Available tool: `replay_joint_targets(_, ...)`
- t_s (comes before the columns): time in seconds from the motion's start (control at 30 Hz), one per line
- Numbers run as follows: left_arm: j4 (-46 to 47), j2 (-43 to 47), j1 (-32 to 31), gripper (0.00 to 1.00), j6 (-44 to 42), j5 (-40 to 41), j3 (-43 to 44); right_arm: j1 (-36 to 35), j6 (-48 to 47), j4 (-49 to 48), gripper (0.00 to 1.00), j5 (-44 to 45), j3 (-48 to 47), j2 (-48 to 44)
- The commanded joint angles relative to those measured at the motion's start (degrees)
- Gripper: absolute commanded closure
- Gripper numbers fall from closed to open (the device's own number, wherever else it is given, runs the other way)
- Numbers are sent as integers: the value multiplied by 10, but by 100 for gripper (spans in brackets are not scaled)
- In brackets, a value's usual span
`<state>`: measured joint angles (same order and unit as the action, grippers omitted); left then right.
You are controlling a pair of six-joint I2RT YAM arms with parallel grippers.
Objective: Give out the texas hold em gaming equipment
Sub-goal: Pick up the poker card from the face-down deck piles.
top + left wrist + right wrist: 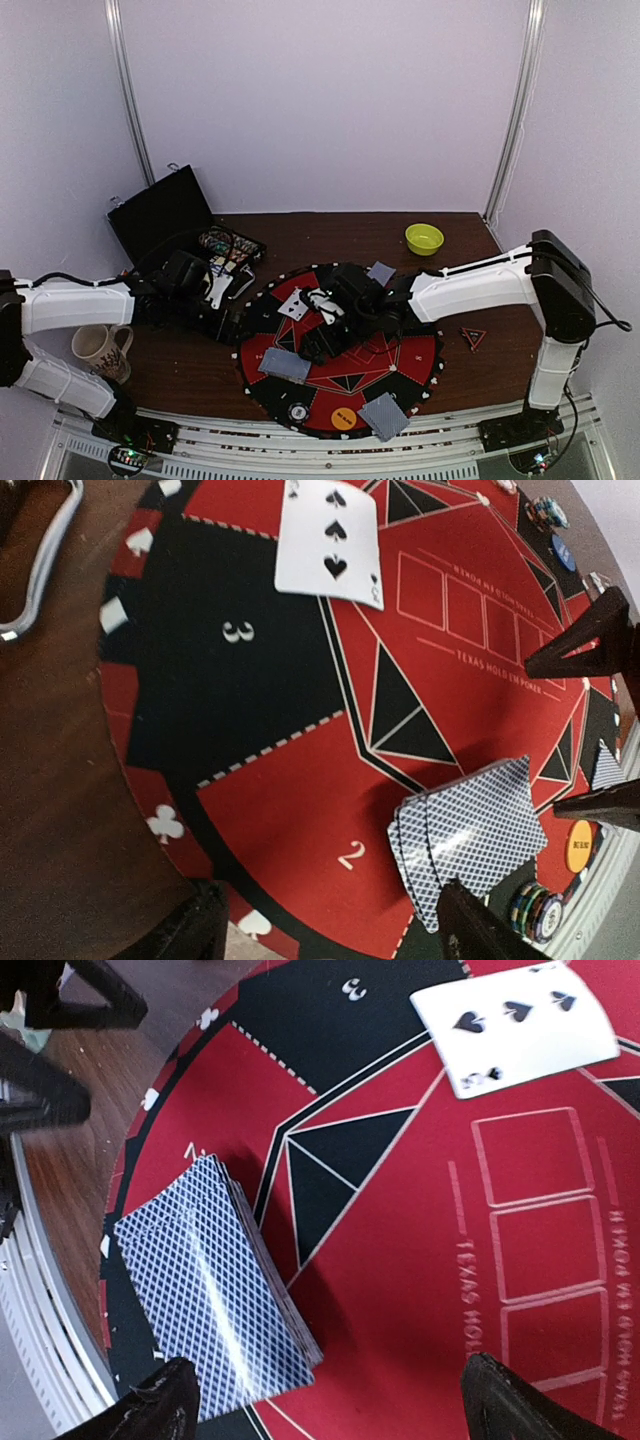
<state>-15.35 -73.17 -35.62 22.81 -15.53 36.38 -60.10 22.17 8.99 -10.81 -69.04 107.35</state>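
Noted a matt, cloth-like finish on the round mat (290,810). Recorded smooth, faintly glossy card stock on the deck of playing cards (215,1290) and on the face-up three of spades (330,540). Found dark, grained wood with slight sheen on the table (60,780). Logged a smooth, plastic-looking lime-green bowl (424,249).

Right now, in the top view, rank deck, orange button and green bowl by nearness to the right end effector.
1. Deck, just left of the right end effector.
2. Orange button, near mat edge.
3. Green bowl, far right.
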Motion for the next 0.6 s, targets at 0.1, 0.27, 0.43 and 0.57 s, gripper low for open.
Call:
replay_joint_targets(0.1,108,-22,2,22,65,-70,-22,-35,9,32,6,71,-80,80)
replay_joint_targets(0.27,129,-42,2,21,63,-89,-36,-43,10,52,7,105,-92,104)
replay_joint_targets(0.43,140,-62,2,22,58,-96,-43,-50,0,79,8,140,-70,94)
replay_joint_targets(0.57,138,-84,1,23,43,-99,-42,-53,-3,85,8,147,-46,75)
